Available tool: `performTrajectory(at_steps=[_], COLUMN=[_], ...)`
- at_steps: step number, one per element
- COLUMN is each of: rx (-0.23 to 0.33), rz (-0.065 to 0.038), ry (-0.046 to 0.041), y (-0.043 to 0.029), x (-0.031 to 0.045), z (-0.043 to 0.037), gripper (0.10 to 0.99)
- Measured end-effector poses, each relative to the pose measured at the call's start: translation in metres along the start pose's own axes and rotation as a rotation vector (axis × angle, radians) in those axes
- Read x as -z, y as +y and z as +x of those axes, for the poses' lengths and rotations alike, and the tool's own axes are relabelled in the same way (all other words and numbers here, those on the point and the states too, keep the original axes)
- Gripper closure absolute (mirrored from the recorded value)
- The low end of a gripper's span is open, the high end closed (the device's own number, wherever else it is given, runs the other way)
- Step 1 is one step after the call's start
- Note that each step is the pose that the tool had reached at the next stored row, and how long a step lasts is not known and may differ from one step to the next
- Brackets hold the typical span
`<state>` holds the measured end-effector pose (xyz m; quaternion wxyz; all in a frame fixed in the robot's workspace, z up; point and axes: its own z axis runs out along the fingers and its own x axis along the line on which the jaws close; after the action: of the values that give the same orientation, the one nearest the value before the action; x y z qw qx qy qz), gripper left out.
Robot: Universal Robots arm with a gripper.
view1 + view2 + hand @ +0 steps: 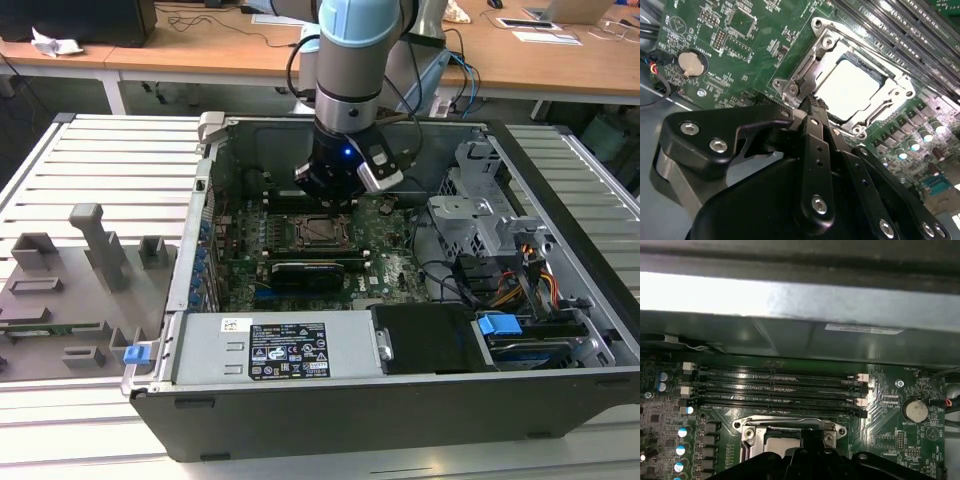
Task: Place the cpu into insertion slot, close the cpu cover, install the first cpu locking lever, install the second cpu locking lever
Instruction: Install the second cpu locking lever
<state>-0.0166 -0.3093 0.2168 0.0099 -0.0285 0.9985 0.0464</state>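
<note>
The cpu (847, 87) lies in the socket on the green motherboard (755, 45), its pale metal top showing through the open centre of the cpu cover (826, 52), which lies flat over it. My gripper (812, 102) is shut with nothing between its fingers, and its tip is at the socket's edge next to a corner of the cover. In the first wrist view the gripper (812, 436) hangs over the cover (790, 422) and the cpu (780, 445). In the exterior view the gripper (335, 195) is just above the socket (322, 231). I can make out a locking lever.
The work sits inside an open computer case (560, 400). Memory slots (780, 390) run beside the socket. A coin battery (692, 62) and capacitors (920, 140) stand nearby. A power supply (275, 350) and drive cage (475, 215) flank the board. A grey fixture tray (80, 290) lies at the exterior view's left.
</note>
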Motion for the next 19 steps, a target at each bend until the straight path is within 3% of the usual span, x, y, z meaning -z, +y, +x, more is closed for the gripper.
performTrajectory(at_steps=[4, 6, 10, 13, 15, 19], rx=[0.0, 0.0, 0.0, -0.002, -0.002, -0.001], rz=[0.0, 0.0, 0.0, -0.007, -0.009, -0.009], ry=[-0.0001, 0.0, 0.0024, 0.0249, 0.0264, 0.0264], y=[0.0018, 0.0035, -0.0037, -0.0281, -0.0414, -0.0495], x=[0.0195, 0.0386, 0.0392, 0.0372, 0.035, 0.0321], z=[-0.0005, -0.0009, -0.0005, 0.0009, 0.0017, 0.0023], gripper=[0.984, 0.984, 0.984, 0.984, 0.984, 0.984])
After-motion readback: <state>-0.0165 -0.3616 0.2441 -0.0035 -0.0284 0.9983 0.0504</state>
